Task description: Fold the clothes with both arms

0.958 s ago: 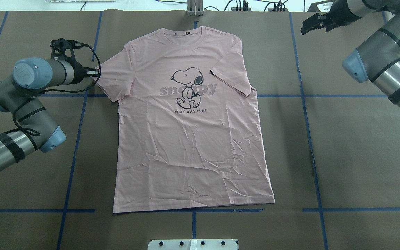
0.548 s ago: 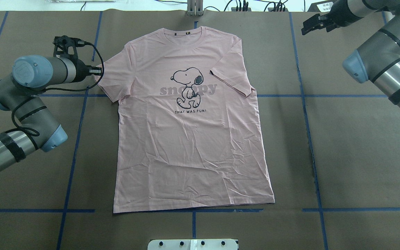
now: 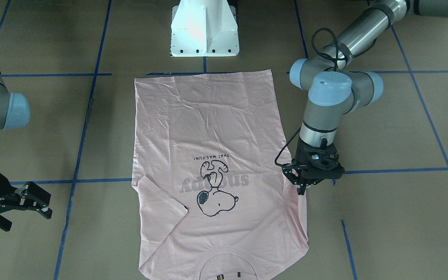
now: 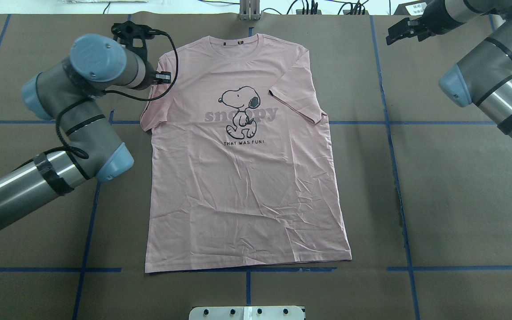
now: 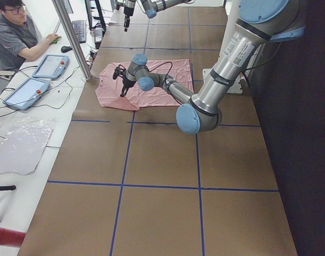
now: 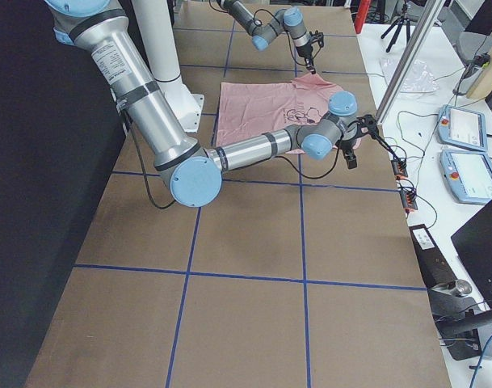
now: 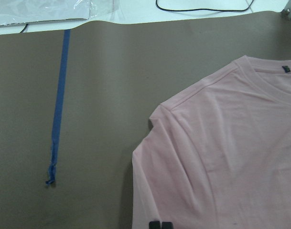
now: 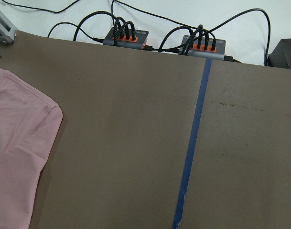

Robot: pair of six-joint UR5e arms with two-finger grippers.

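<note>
- T-shirt (image 4: pixel 247 186) is laid flat and face-up on the brown paper-covered table (image 4: pixel 451 200), between the two arms
- Collar (image 4: pixel 238 42) is placed at the far edge from the robot, with the hem nearest the white pedestal (image 3: pixel 204 27)
- Cartoon dog (image 4: pixel 240 111) and grey lettering are seen on the chest, and the lower half is creased
- Right sleeve (image 4: pixel 296 95) is folded in over the body
- Left gripper (image 3: pixel 302 189) is pointed down at the left sleeve (image 4: pixel 151 109); in the left wrist view its fingertips are pressed together on the pink fabric, so the sleeve is taken as pinched
- Left sleeve is drawn in against the body side, not spread out
- Right gripper (image 4: pixel 394 35) is held above bare table, well apart from the shirt, beyond the right shoulder; its jaws are seen spread, with nothing held
- Blue tape lines (image 4: pixel 460 122) are run across the paper in a grid
</note>
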